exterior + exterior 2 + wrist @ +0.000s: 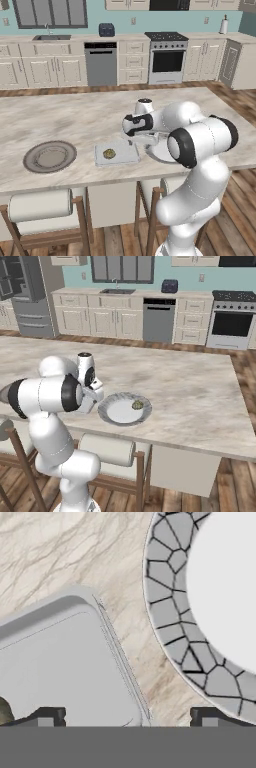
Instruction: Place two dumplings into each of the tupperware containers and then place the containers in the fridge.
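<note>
One tupperware container lies on the island counter with a dumpling in its left half. In the hand view the same container fills the lower left, and the dumpling just peeks in at the left edge. My gripper hovers open and empty over the container's right rim; its hand points down there. Another dumpling rests on the round mosaic-rimmed plate right of the container. The fridge stands far back left.
A round brownish-grey plate sits left of the container. The mosaic-rimmed plate lies very close to the container's right edge. Stools stand under the counter's near edge. Across the floor are the dishwasher and oven.
</note>
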Controlling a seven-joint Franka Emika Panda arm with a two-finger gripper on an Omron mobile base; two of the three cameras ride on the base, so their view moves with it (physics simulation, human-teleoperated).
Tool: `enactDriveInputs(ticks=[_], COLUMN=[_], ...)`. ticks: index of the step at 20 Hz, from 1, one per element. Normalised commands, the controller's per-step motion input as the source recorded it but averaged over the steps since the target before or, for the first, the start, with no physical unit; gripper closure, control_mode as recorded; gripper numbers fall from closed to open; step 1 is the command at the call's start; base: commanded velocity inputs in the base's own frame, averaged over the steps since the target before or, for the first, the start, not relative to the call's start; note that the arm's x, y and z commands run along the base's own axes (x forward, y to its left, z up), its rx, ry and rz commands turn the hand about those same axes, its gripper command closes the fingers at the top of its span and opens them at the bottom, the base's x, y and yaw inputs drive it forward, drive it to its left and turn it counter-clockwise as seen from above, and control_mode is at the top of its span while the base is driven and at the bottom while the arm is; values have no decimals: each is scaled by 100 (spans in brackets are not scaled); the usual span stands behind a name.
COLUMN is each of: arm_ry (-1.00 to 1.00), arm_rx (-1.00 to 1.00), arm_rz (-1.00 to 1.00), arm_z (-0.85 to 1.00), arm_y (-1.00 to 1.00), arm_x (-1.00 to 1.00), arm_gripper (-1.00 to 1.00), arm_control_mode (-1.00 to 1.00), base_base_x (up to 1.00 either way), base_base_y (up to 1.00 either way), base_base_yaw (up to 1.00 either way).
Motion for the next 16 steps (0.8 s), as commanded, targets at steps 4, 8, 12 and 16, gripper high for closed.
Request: enactDriveInputs(ticks=[4,8,12,16], arm_ry=[0,-1,0,0], arm_rx=[0,0,0,0], arm_rz=[-1,0,-6,-15], arm_z=[0,-3,-1,0], arm_y=[-89,-93,-78,-76], arm_x=[0,0,11,18], arm_gripper=[-100,-100,-100,-100], arm_control_mode=[-100,-100,-100,-100], base_base_x=[0,0,0,0], base_base_y=[0,0,0,0], base_base_yaw=[0,0,0,0])
